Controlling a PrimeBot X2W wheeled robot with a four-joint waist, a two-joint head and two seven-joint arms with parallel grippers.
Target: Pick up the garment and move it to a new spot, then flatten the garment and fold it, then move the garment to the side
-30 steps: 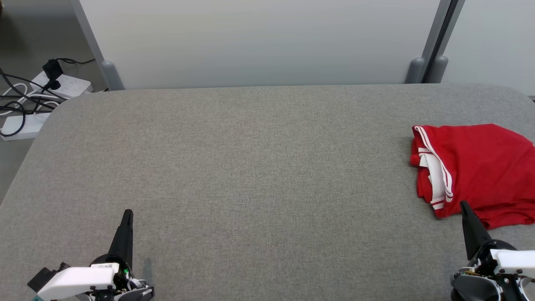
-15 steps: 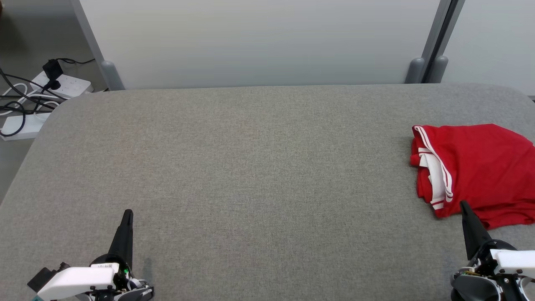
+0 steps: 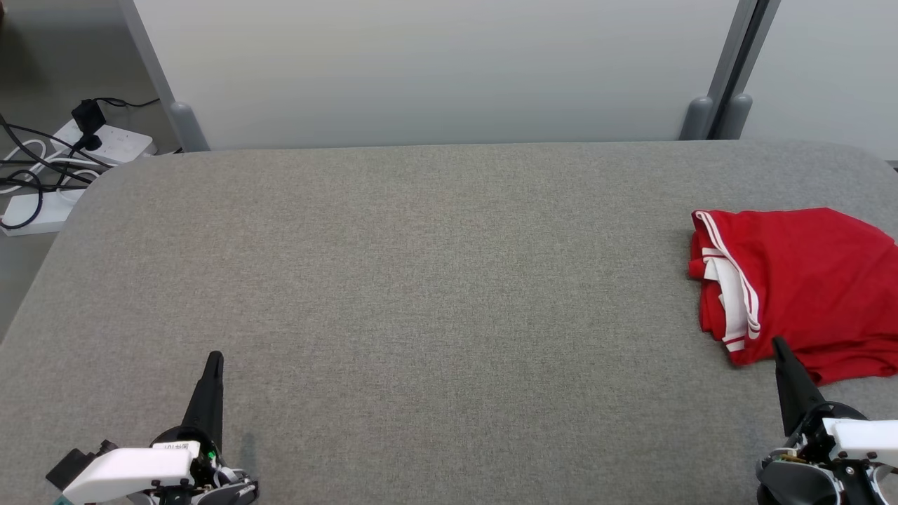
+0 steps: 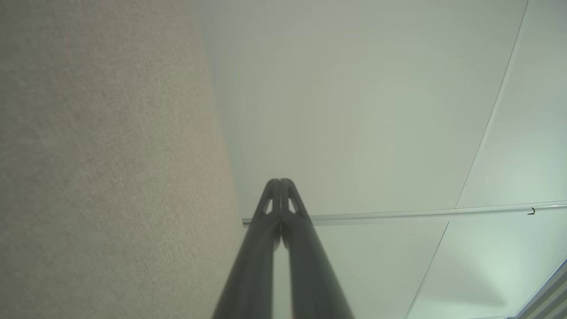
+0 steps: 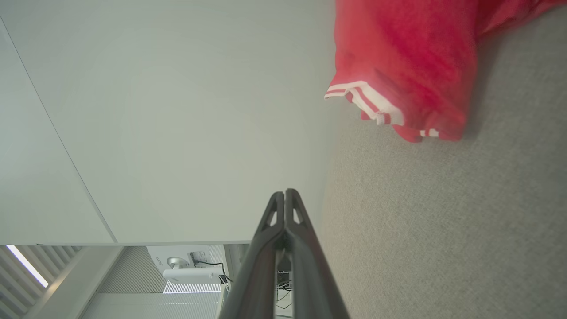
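Garment [image 3: 800, 287]: red fabric with white striped trim, folded into a loose, rumpled bundle; lies at the right edge of the grey bench [image 3: 421, 280]. Right hand [image 3: 777, 345]: closed, empty, just near of the bundle. Left hand [image 3: 215, 358]: closed, empty, near-left of bench.

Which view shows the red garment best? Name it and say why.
The head view: the red garment lies folded at the right of the table, nearly whole, white-striped trim sharp. The right wrist view catches one blurred, cropped corner with striped hems. The left wrist view faces table and wall.
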